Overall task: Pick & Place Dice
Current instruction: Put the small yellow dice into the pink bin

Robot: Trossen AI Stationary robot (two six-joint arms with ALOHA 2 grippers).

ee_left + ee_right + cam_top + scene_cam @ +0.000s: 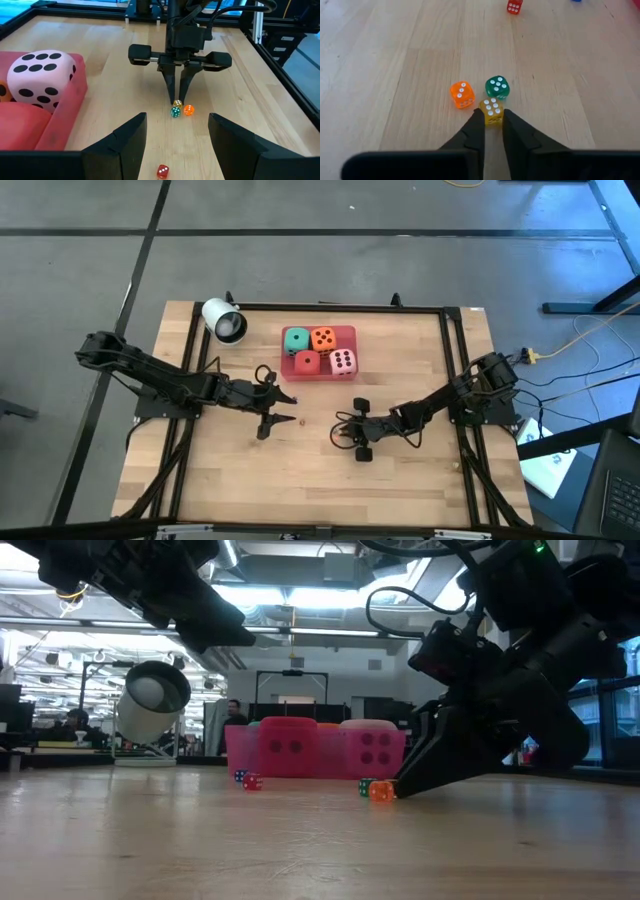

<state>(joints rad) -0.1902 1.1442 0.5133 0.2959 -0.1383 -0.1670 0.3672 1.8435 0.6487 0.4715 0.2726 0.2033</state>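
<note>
Four fist-sized dice sit in a flat pink tray (350,332): teal (296,340), orange (323,338), red (306,364) and pale pink (342,362). No gripper touches them. Tiny pipped cubes lie on the wood: orange (462,94), green (497,87), red (162,171) and yellow (492,110). My right gripper (493,122) is at mid-table, right of centre, shut on the yellow cube. My left gripper (177,145) faces it from the left, open, with the tiny red cube in front of its fingers. My right gripper pinches the tiny yellow cube (493,114) between its two fingertips (476,125), only at their free ends. The fingers slant down from the table's right side. The cube sits at table level beside the tiny green and orange cubes; whether it is lifted, I cannot tell.
A white cup (224,320) lies on its side near the table's far left corner. A tiny blue cube (240,776) lies by the tray. Black rails (455,360) run along the table's edges. Bare wood stretches along the near side.
</note>
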